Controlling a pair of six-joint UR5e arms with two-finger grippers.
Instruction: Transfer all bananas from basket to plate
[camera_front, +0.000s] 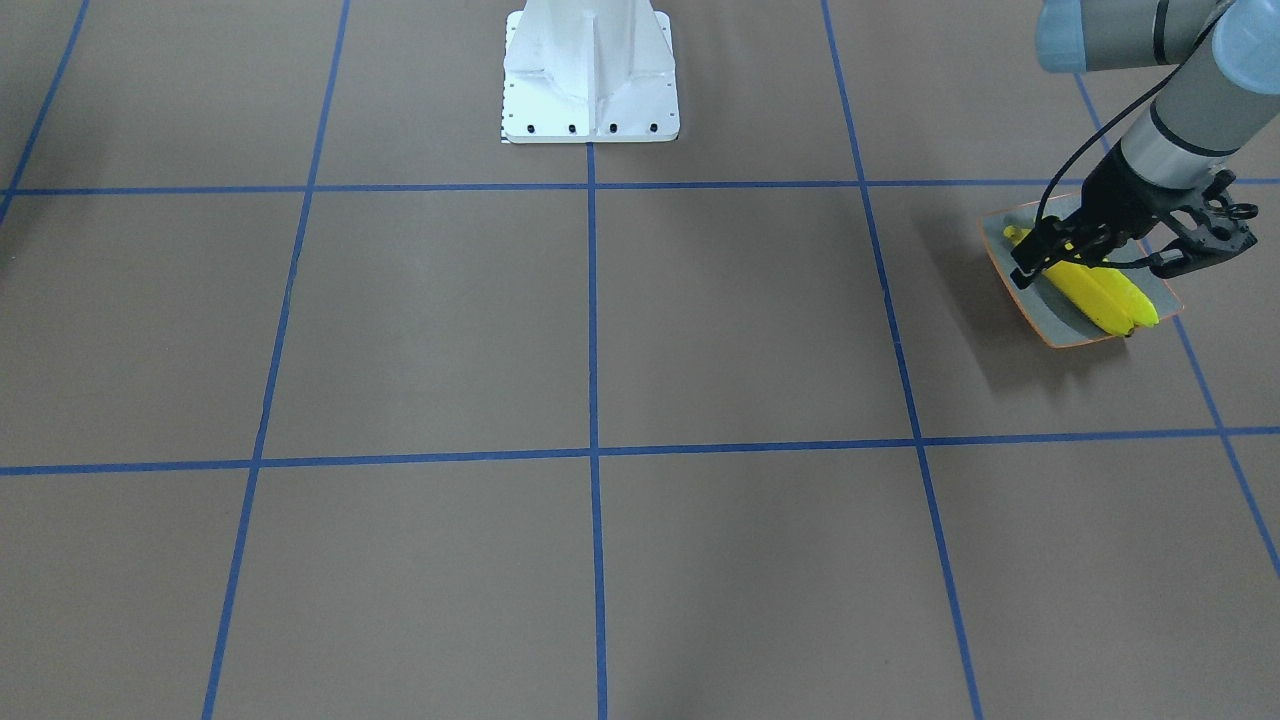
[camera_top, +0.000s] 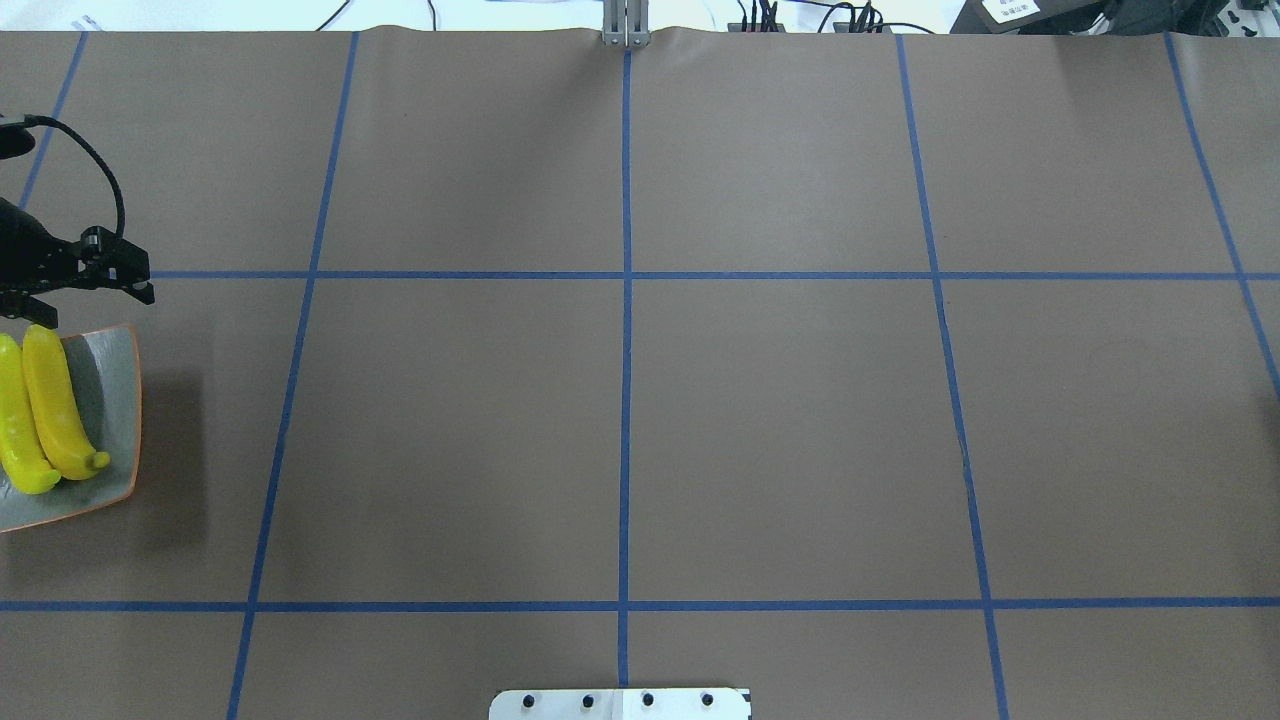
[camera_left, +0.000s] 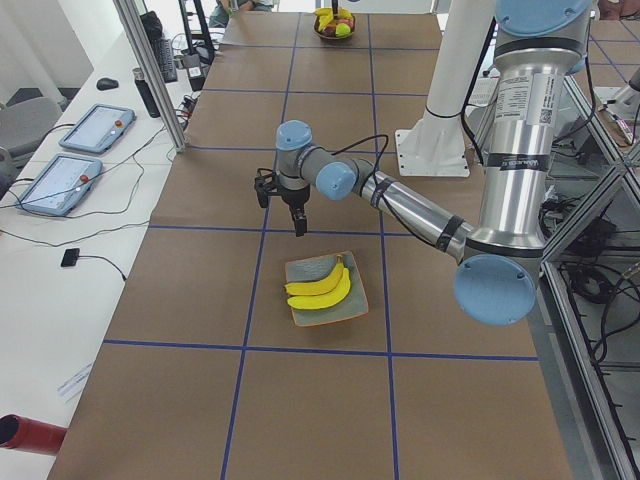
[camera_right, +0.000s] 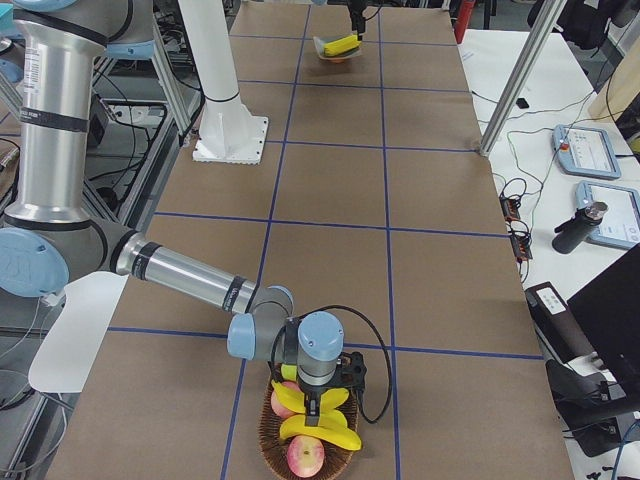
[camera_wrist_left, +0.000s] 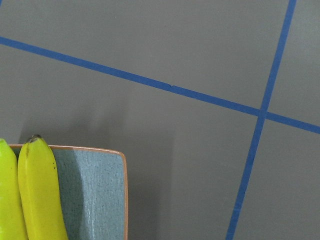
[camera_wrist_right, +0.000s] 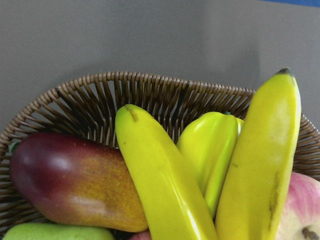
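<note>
Two yellow bananas (camera_front: 1100, 295) lie side by side on the square grey-green plate (camera_front: 1050, 320) with an orange rim, also in the overhead view (camera_top: 55, 410) and the left wrist view (camera_wrist_left: 40, 190). My left gripper (camera_front: 1095, 272) hangs open and empty well above the plate's far edge. Two more bananas (camera_wrist_right: 160, 185) (camera_wrist_right: 260, 160) lie in the wicker basket (camera_wrist_right: 150, 82). My right gripper (camera_right: 318, 405) is down among the basket's bananas. It is open.
The basket also holds a red-orange mango (camera_wrist_right: 75, 180), a yellow-green fruit (camera_wrist_right: 210, 145) and a pink apple (camera_wrist_right: 300, 210). A white stand rises at the middle of the table's edge. Blue tape lines cross the brown table (camera_top: 640, 400).
</note>
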